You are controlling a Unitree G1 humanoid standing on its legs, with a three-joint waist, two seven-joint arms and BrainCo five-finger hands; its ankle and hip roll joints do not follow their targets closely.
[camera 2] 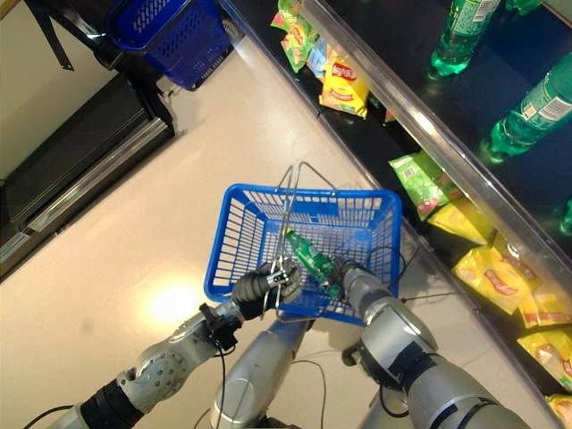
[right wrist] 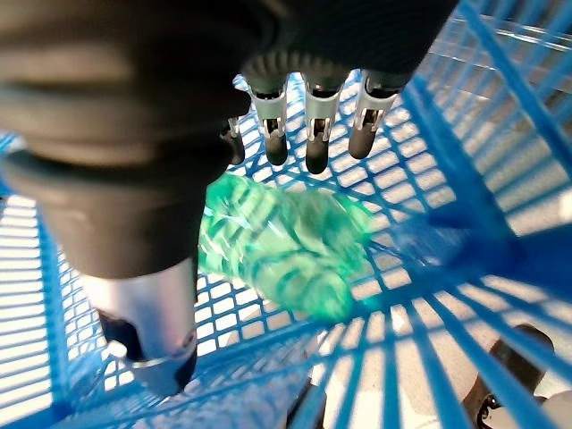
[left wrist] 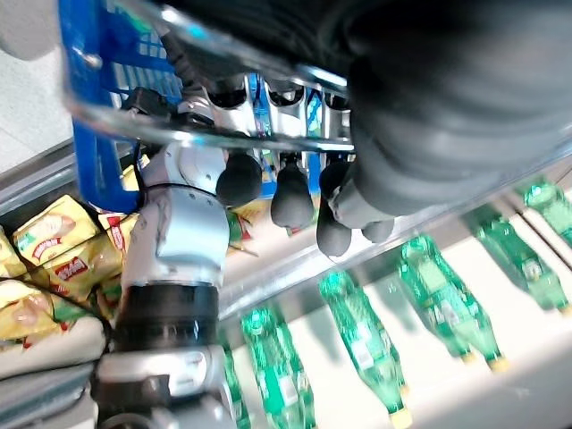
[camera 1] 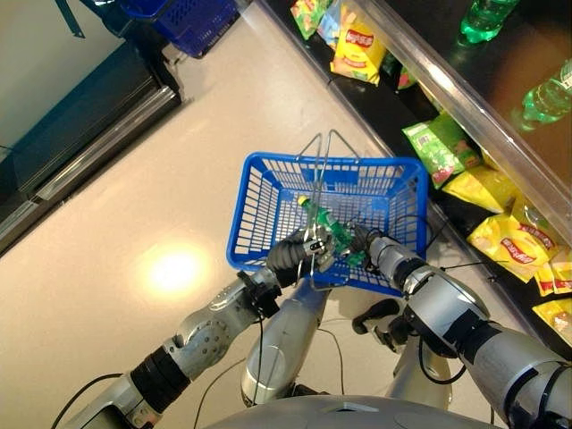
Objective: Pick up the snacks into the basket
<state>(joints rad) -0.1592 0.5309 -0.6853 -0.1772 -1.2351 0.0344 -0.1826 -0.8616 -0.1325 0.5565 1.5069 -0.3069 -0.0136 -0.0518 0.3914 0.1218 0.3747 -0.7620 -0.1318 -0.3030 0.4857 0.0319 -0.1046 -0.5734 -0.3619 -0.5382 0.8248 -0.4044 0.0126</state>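
Observation:
A blue plastic basket (camera 1: 243, 214) hangs in front of me by its metal wire handle (left wrist: 223, 138). My left hand (camera 1: 293, 256) is shut on that handle at the basket's near rim. A green plastic bottle (right wrist: 286, 241) lies on the mesh floor inside the basket (camera 2: 225, 261). My right hand (camera 1: 365, 243) reaches over the near rim into the basket, just above the bottle (camera 1: 323, 223). Its fingers (right wrist: 313, 125) are straight and apart from the bottle, holding nothing. Yellow and green snack bags (camera 1: 514, 241) lie on the shelf to my right.
A glass-edged shelf unit (camera 1: 447, 85) runs along the right, with more snack bags (camera 1: 357, 45) below and green bottles (camera 1: 483, 18) above. A second blue basket (camera 1: 192, 20) stands at the far end. A dark cabinet (camera 1: 71, 116) lines the left.

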